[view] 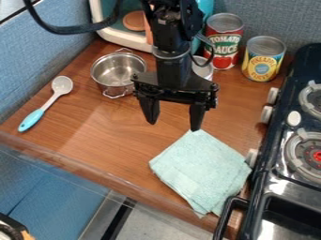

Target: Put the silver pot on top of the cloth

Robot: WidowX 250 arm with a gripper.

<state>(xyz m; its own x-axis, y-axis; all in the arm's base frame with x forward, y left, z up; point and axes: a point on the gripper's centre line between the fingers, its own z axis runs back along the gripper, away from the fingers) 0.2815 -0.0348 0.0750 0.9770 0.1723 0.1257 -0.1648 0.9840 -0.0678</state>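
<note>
My gripper (174, 123) hangs open over the middle of the wooden counter, its two black fingers apart with nothing between them. The silver pot (118, 75), a small round one with two wire handles, stands upright on the counter to the gripper's left and farther back; it looks empty. A light green cloth (202, 171) lies flat near the counter's front edge, below and to the right of the gripper. Pot and cloth are well apart.
A spoon (47, 102) with a blue handle lies at the left. Two food cans (224, 39) (263, 58) and a small metal can (202, 68) stand at the back. The black stove (271, 164) borders the right side.
</note>
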